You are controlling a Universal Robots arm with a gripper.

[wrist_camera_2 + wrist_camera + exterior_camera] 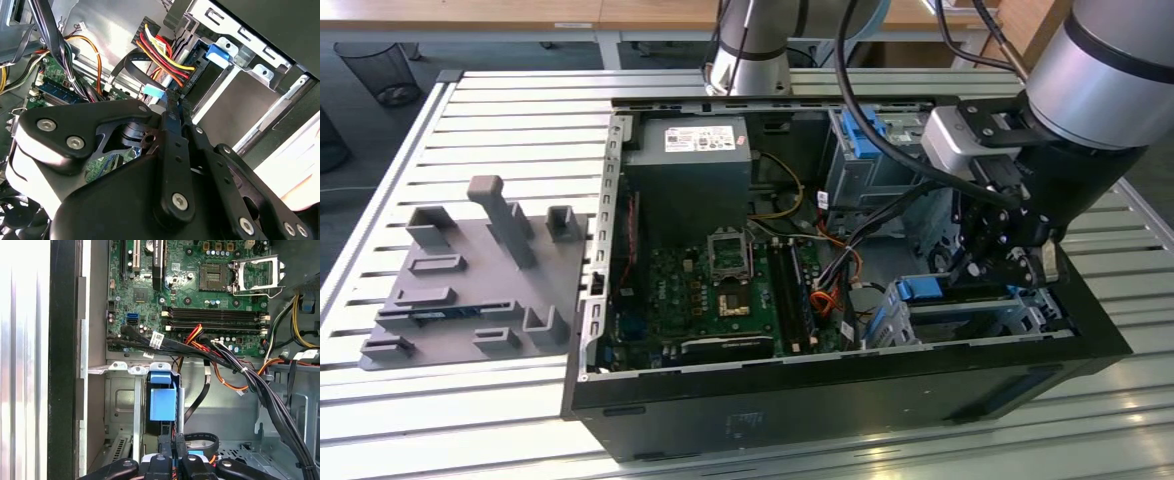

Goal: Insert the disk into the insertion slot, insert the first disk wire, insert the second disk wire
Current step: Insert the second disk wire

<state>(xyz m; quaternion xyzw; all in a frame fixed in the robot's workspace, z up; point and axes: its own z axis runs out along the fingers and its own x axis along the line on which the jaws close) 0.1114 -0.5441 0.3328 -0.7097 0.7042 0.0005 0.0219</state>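
The gripper (pixel 1010 262) works inside the open case (pixel 854 395), at the cage (pixel 961 315) in its corner. In both wrist views, the fingers (pixel 172 112) are pressed together, apparently on a connector (pixel 154 91). The disk, in its blue carrier (pixel 162 395), sits in the cage. Cables (pixel 240 372) crowd inside the case, beside the motherboard (pixel 720 290).
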